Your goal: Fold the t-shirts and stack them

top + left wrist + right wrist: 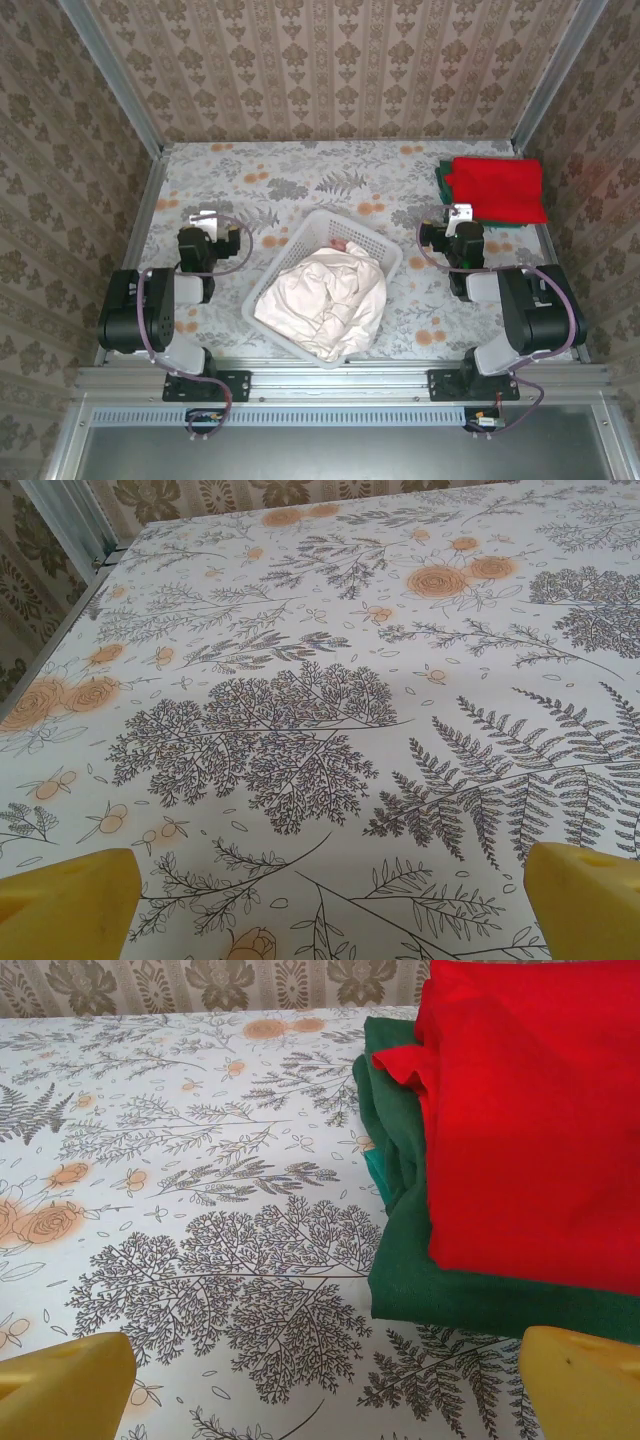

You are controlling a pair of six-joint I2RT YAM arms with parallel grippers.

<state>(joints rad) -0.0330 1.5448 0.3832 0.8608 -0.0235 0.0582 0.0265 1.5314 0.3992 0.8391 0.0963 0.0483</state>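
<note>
A crumpled cream-white t-shirt [325,295] lies heaped in the white lattice basket [385,246] at the table's middle front. At the back right a folded red t-shirt [498,188] rests on a folded dark green t-shirt [442,180]. In the right wrist view the red t-shirt [530,1110] and the green t-shirt [440,1280] lie just ahead and to the right. My right gripper [325,1385] stands open, its yellow fingertips [580,1380] short of the stack. Over bare tablecloth left of the basket, my left gripper [330,900] is open and holds nothing.
The table wears a floral and fern-print cloth [300,180]. Patterned walls with metal rails [110,80] close in the left, back and right. Both arms [150,310] are folded back near their bases at the front edge, one on each side of the basket.
</note>
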